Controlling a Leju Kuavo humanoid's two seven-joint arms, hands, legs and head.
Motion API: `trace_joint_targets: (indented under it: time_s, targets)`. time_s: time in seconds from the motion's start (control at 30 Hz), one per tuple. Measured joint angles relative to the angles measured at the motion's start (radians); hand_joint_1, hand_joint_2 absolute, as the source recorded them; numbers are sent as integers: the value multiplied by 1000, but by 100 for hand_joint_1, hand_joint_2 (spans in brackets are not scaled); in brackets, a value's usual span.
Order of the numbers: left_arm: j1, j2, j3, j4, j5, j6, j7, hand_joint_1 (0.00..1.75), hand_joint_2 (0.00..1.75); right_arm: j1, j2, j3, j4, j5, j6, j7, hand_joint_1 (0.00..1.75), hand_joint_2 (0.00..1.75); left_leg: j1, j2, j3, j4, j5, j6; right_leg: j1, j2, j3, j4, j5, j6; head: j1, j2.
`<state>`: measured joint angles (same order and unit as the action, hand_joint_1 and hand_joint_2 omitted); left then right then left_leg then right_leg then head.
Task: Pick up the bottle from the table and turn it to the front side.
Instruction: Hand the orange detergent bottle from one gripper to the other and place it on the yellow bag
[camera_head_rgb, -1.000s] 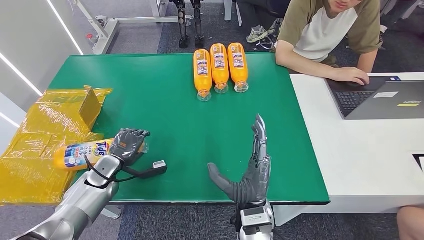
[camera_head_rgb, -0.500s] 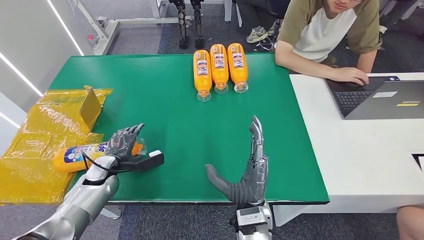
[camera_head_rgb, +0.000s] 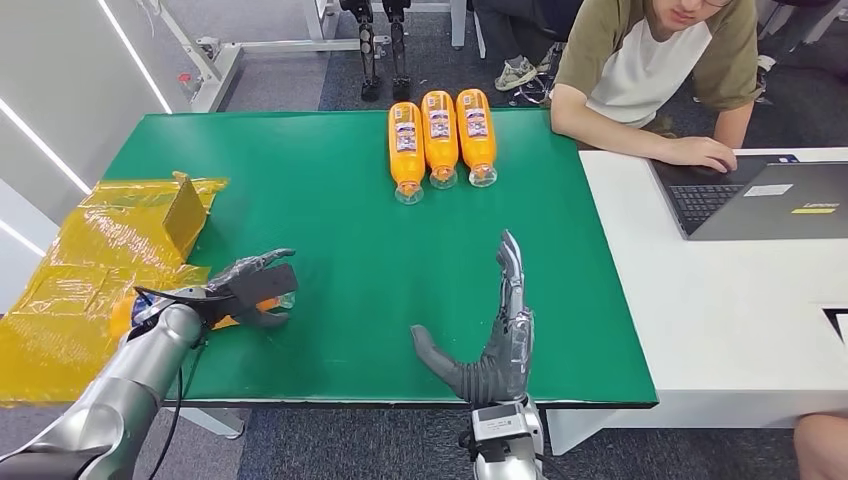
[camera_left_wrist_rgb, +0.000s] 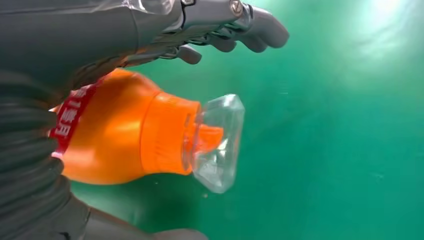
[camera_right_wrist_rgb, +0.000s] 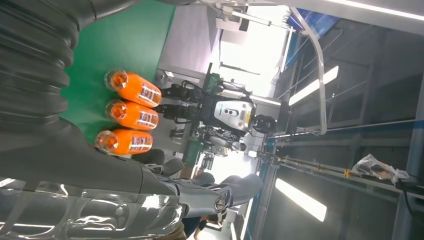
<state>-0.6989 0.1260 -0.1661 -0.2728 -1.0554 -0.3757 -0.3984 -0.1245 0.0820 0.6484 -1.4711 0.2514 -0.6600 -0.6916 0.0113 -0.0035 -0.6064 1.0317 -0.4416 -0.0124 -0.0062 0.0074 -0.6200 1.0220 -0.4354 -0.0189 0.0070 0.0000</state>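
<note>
An orange bottle (camera_head_rgb: 124, 312) with a clear cap (camera_head_rgb: 286, 300) lies on its side at the left edge of the green table (camera_head_rgb: 330, 190), its base on yellow plastic. My left hand (camera_head_rgb: 248, 288) reaches along it. In the left wrist view the fingers (camera_left_wrist_rgb: 250, 30) stretch out past the bottle (camera_left_wrist_rgb: 120, 135) on one side and the thumb lies on the other. Green table shows between them and the bottle's neck. My right hand (camera_head_rgb: 500, 335) stands on edge near the front of the table, fingers straight and thumb out, holding nothing.
Three more orange bottles (camera_head_rgb: 438, 138) lie side by side at the table's far edge. Crumpled yellow plastic (camera_head_rgb: 95, 250) covers the left end. A person (camera_head_rgb: 650, 70) sits at the far right with a laptop (camera_head_rgb: 770, 195) on a white table.
My left hand has stayed at the bottle but has turned and opened, from closed at its neck to straddling it with fingers spread. The bottle and right hand have barely moved.
</note>
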Motion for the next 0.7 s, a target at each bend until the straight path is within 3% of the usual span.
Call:
trace_joint_targets:
  time_s: [0.17, 0.3, 0.4, 0.47, 0.6, 0.7]
  targets:
    - [-54, 4, 23, -6, 42, -64, -130, 0, 175, 8, 0, -1, 0, 0, -4, 0, 0, 175, 0, 0, -2, 0, 1, -1, 0, 0, -2, 0, 1, -1, 0, 0]
    - [-76, 3, 36, -47, 119, -32, -267, 0, 175, 20, 0, -1, -1, 2, -5, 0, 0, 175, 0, 0, -2, 0, 1, -1, 0, 1, -2, 0, 1, -1, 0, 0]
    - [-77, 0, 38, -95, 194, 2, -300, 0, 175, 28, 0, -2, -2, 3, -5, 0, 0, 175, 0, 1, -2, 0, 1, -1, 0, 2, -3, 0, 1, -1, 0, 0]
    - [-57, 0, 21, -169, 343, 80, -302, 0, 175, 35, 0, -2, -5, 7, -3, 0, 0, 175, 0, 2, -3, 0, 1, -1, 0, 2, -4, 0, 1, -1, 0, 0]
    - [0, -13, -88, -416, 866, 373, -306, 0, 175, 56, 0, -3, -10, 19, 3, -4, 0, 175, 0, 0, -5, 0, 1, 0, 0, 0, -6, 0, 1, -1, 0, 0]
    - [48, -61, -127, -548, 955, 549, -305, 0, 175, 70, 0, -4, -15, 23, 1, -5, 0, 175, 0, -2, -6, 0, 0, 0, 0, -2, -5, -1, 1, 0, 0, 0]
